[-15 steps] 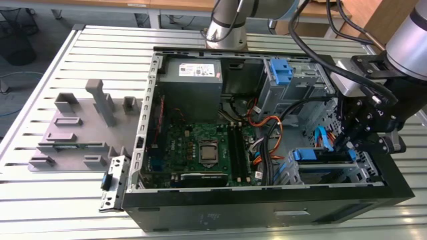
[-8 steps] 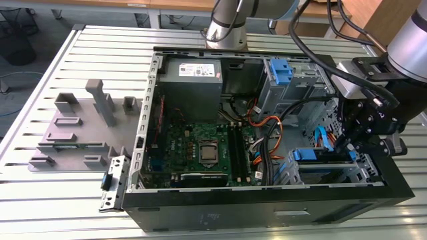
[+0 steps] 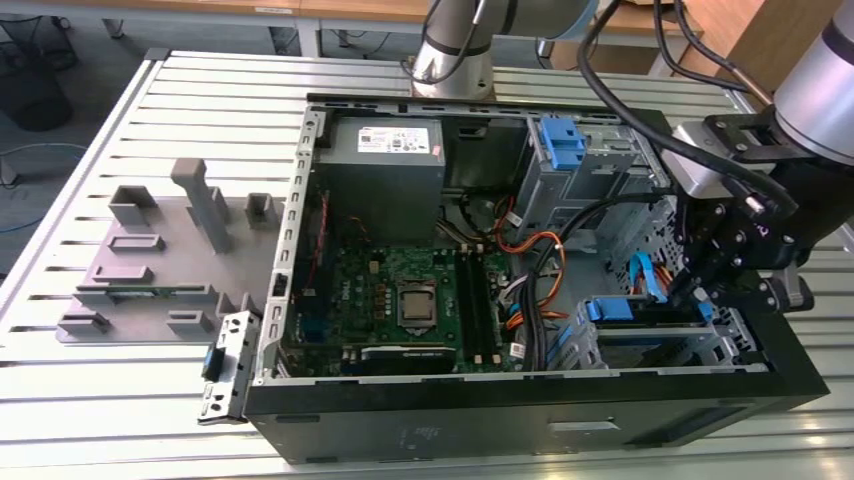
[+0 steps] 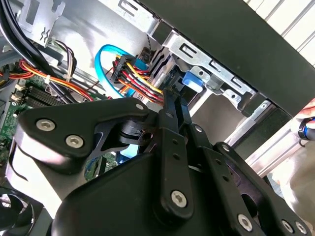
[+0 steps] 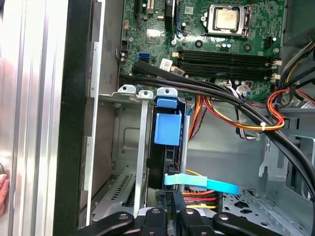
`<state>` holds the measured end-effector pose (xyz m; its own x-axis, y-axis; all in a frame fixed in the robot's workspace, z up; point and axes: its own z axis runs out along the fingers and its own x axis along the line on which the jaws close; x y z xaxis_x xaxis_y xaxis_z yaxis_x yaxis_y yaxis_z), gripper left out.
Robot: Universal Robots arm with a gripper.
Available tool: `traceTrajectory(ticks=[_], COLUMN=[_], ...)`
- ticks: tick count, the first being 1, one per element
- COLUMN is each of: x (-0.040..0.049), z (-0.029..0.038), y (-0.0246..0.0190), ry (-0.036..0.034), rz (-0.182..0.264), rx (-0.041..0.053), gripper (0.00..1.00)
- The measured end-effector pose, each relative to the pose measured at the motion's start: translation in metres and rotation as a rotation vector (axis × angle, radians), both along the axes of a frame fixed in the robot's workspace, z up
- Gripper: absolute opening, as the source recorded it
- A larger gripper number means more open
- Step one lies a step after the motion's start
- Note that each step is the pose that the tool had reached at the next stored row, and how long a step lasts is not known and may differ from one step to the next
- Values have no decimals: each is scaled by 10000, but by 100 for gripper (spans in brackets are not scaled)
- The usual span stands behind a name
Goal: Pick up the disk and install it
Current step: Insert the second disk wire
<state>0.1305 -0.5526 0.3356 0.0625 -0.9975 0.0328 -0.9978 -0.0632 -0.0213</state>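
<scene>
The disk (image 5: 167, 129) stands on edge in a slot of the grey drive cage (image 5: 129, 132) at the front corner of the open computer case (image 3: 534, 400), its blue carrier frame facing out. In the exterior view the disk (image 3: 627, 309) sits at the case's near right. My gripper (image 3: 703, 292) hangs just right of it, over the cage. In the first wrist view the gripper (image 5: 170, 216) is in line with the disk's cabled end. In the second wrist view the gripper (image 4: 170, 98) reaches toward the blue frame (image 4: 193, 80).
A blue flat cable (image 5: 206, 183) and red-yellow wire bundles (image 5: 275, 113) crowd the disk's end. The motherboard (image 3: 407, 300) and power-supply box (image 3: 380, 150) fill the case. A grey fixture plate (image 3: 160, 260) lies at the exterior view's left. A person's hand (image 5: 2, 189) is beside the case.
</scene>
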Motion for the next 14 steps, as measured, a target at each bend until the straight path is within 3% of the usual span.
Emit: traceTrajectory(ticks=[14], x=[-3], z=[-13], y=[1], ry=[-4], rz=[-298], rx=[-1], gripper=[17])
